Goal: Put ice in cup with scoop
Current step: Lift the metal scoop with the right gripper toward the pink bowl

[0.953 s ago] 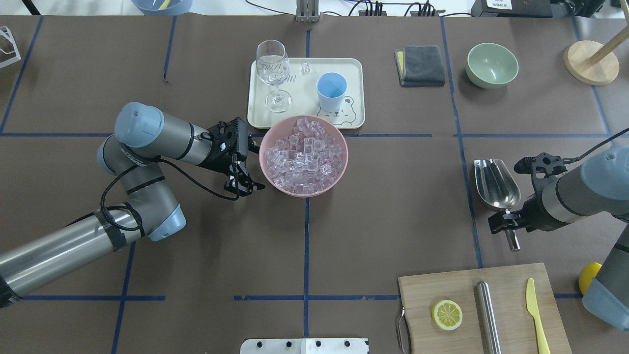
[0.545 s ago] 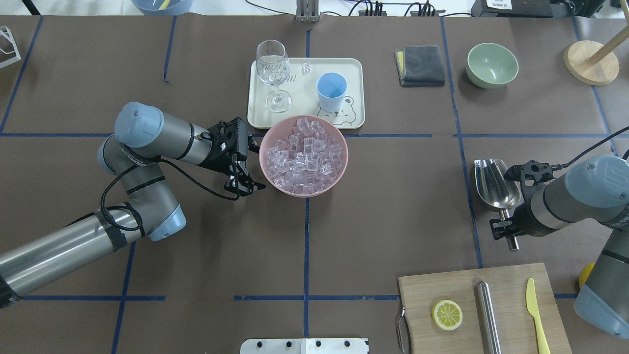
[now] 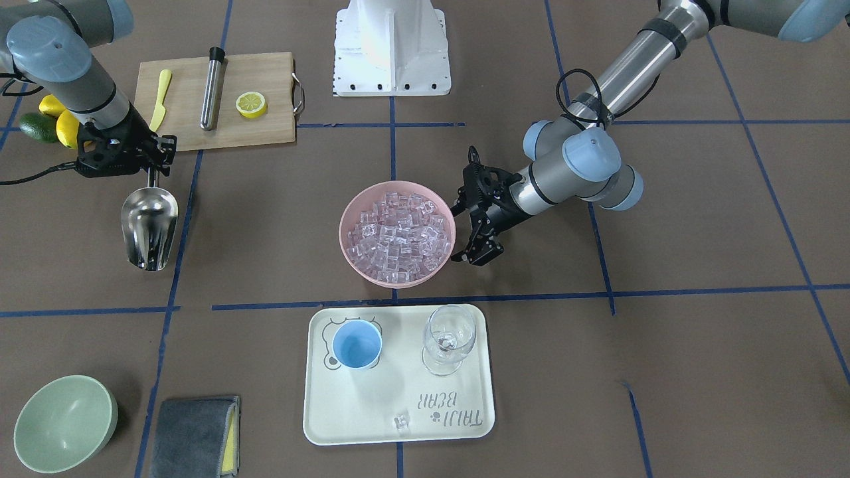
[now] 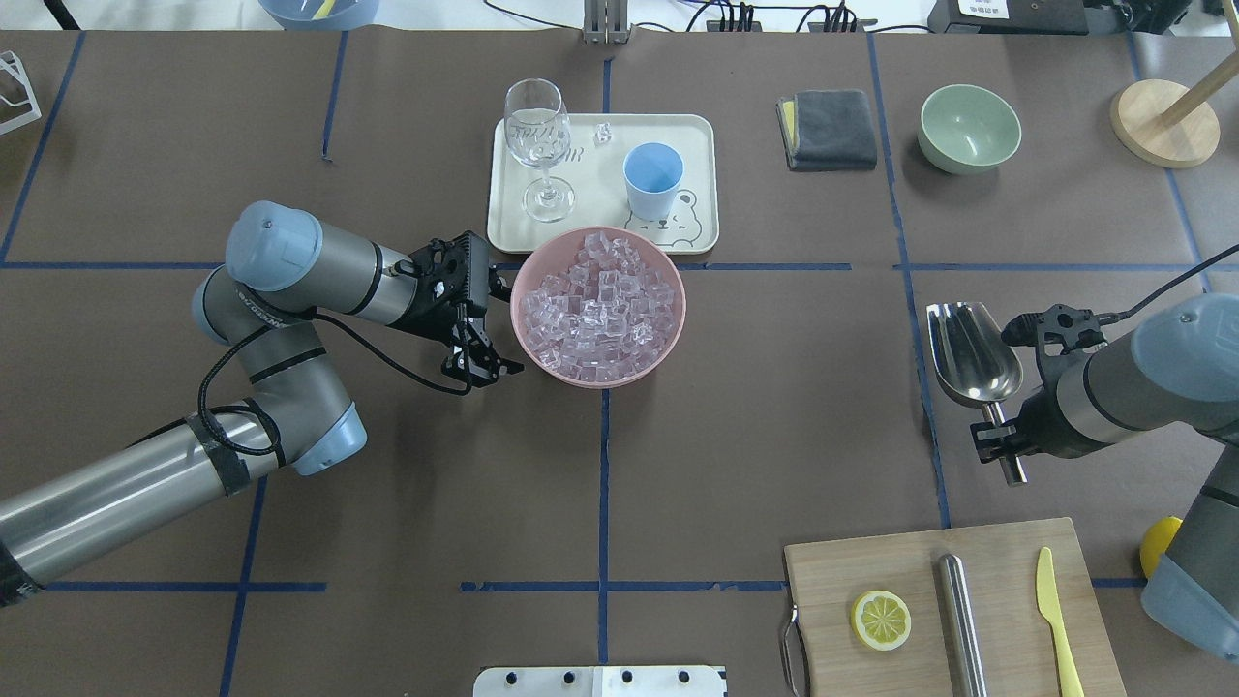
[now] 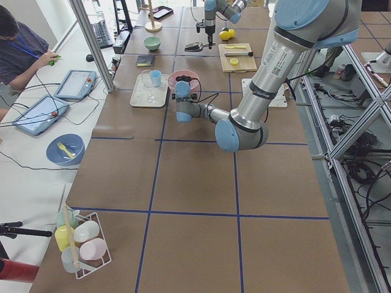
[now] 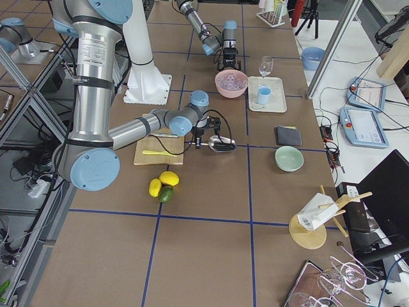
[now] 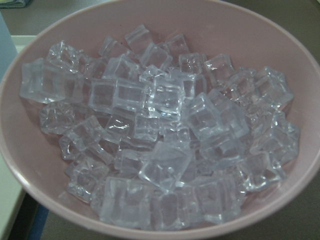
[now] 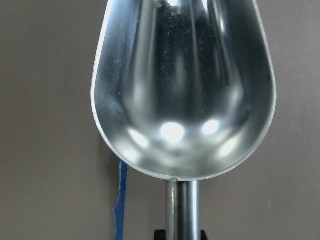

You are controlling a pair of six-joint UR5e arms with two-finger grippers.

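The ice [image 4: 600, 310] fills a pink bowl [image 4: 682, 312] at the table's middle and shows close up in the left wrist view [image 7: 160, 140]. The light-blue cup [image 4: 650, 179] stands upright on a cream tray [image 4: 692, 136] just behind the bowl. My left gripper [image 4: 503, 329] is open, its fingers spread beside the bowl's left rim. My right gripper [image 4: 1002, 440] is shut on the handle of the steel scoop [image 4: 971, 353], far right of the bowl. The scoop's trough [image 8: 185, 90] is empty and faces up.
A wine glass [image 4: 537, 131] stands on the tray left of the cup, and one loose cube [image 4: 602, 134] lies on the tray. A grey cloth [image 4: 828, 128] and pale green bowl [image 4: 969, 126] lie at back right. A cutting board [image 4: 1007, 571] with lemon slice, steel cylinder and yellow knife lies front right.
My right arm has shifted and the scoop has moved slightly left and looks a little larger, as if raised. My left arm has not moved.
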